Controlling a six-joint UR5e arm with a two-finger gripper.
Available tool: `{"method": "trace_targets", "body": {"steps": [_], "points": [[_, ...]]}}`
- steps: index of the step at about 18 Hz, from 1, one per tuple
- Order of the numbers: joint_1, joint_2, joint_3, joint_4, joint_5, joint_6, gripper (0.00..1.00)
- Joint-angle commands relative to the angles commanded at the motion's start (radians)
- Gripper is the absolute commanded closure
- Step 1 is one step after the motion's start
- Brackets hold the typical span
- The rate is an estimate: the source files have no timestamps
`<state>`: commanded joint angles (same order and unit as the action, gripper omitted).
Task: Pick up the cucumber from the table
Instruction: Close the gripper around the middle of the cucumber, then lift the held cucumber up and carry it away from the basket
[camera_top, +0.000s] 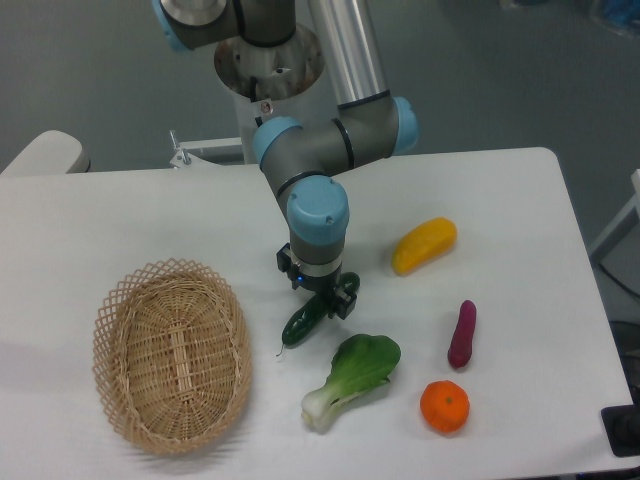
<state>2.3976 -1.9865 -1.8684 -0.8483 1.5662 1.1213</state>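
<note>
Right of the wicker basket (172, 355), the cucumber (303, 322) lies on the desk (500, 190) with the tool (326, 300) down over its upper end, grip uncertain; lifting remains

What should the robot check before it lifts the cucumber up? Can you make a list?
1. Claw is right over the cucumber: ok, it sits at the cucumber's upper end.
2. Claw squeezing the cucumber tight: cannot tell, the fingers are hidden by the wrist.
3. Cucumber lying flat on the table: ok, though the claw covers its upper end.
4. Bok choy out of the way: ok, close but not touching.
5. Basket out of the way: ok, it sits apart to one side.
</note>
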Motion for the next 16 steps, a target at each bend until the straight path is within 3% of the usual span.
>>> {"method": "trace_targets", "body": {"steps": [3, 8, 10, 16], "points": [[0.002, 0.002, 0.02, -0.008, 0.0, 0.002, 0.87], [0.012, 0.031, 0.066, -0.034, 0.0, 0.037, 0.87], [0.026, 0.044, 0.093, -0.072, 0.002, 0.069, 0.87], [0.167, 0.097, 0.271, -0.306, -0.003, 0.294, 0.87]]}}
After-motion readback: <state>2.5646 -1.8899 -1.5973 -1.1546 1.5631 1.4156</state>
